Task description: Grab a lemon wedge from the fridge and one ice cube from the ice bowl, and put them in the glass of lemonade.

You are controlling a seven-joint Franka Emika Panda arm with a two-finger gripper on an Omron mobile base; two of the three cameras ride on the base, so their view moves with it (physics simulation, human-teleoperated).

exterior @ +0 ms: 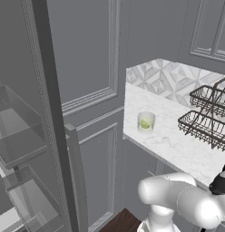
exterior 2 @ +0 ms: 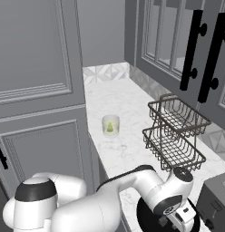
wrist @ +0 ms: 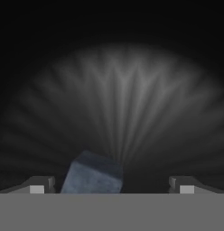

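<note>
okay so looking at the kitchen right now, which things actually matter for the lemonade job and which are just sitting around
Job:
glass of lemonade, lemon wedge already inside
fridge, door open
ice cube between the open pincer tips
dark ice bowl

Lying about:
wire rack
toaster

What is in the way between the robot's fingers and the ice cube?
Nothing visible. In the hand view the gripper is down inside the dark ice bowl, fingers apart, and the ice cube sits between them, nearer one fingertip.
</note>
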